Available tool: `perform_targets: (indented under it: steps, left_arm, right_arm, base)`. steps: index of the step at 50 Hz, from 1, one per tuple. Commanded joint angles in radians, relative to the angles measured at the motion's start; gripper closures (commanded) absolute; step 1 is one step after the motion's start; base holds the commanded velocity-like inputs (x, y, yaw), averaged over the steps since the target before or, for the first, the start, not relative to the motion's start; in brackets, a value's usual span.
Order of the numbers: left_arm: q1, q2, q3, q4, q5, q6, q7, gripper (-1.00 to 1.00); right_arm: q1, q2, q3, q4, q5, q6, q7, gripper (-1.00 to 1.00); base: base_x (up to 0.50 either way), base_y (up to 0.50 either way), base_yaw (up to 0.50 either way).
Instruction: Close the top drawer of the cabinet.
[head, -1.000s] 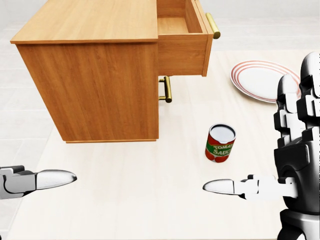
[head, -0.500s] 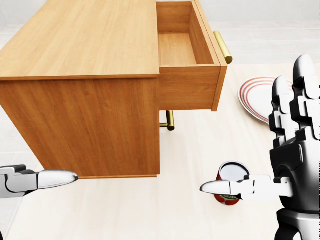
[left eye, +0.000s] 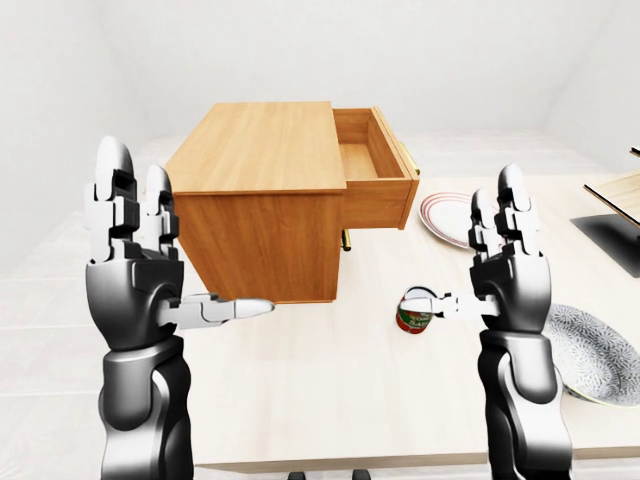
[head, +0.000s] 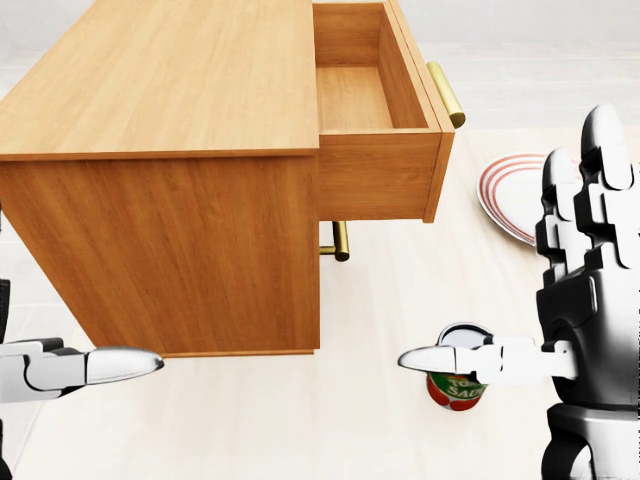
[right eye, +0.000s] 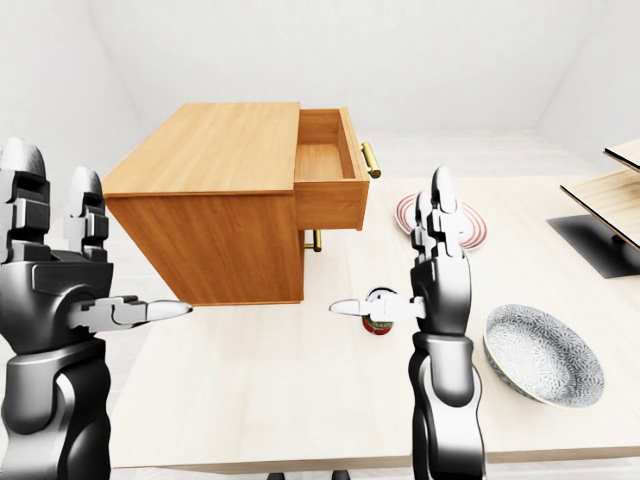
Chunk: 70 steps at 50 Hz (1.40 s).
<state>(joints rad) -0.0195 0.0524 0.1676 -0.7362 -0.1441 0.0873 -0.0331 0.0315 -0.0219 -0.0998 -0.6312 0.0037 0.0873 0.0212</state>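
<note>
A wooden cabinet (head: 160, 150) stands on the table in the upper left of the head view. Its top drawer (head: 375, 110) is pulled out to the right and looks empty, with a brass handle (head: 446, 95) on its face. A second brass handle (head: 340, 241) shows below it. My left hand (left eye: 135, 235) is raised and open at the left, below the cabinet's side. My right hand (left eye: 508, 245) is raised and open at the right, apart from the drawer, its thumb (head: 440, 360) stretched out over a tomato sauce can (head: 458, 385).
A red-rimmed white plate (head: 510, 195) lies right of the drawer. A grey patterned bowl (right eye: 543, 352) sits at the table's right. A dark tray and a wooden shelf edge (left eye: 615, 235) show at the far right of the left-eye view.
The head view has drawn closer to the cabinet, which now fills more of the picture; the can has slid down behind my right thumb. In the last half second little shifted.
</note>
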Motion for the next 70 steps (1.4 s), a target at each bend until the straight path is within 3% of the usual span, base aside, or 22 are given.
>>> perform_targets:
  steps: [1, 29, 54, 70]
  left_arm:
    - [0.020, -0.007, -0.011, 0.010, 0.007, 0.000, -0.010, -1.00]
    - [0.004, -0.001, 0.003, -0.026, -0.010, 0.000, -0.007, -1.00]
    - [0.031, -0.012, -0.011, -0.004, 0.001, 0.000, -0.016, -1.00]
    - [0.047, -0.009, -0.032, -0.016, 0.028, 0.000, -0.034, -1.00]
  right_arm:
    - [-0.080, -0.016, -0.003, 0.080, -0.010, 0.000, -0.011, -1.00]
    - [-0.355, -0.067, 0.001, 0.537, -0.019, 0.000, -0.030, -1.00]
    - [-0.368, -0.079, -0.013, 0.547, 0.020, 0.000, -0.048, -1.00]
    - [-0.446, -0.111, -0.033, 0.752, 0.040, 0.000, -0.069, -1.00]
  base:
    - [0.00, 0.00, 0.00]
    - [0.00, 0.00, 0.00]
    - [0.00, 0.00, 0.00]
    - [0.00, 0.00, 0.00]
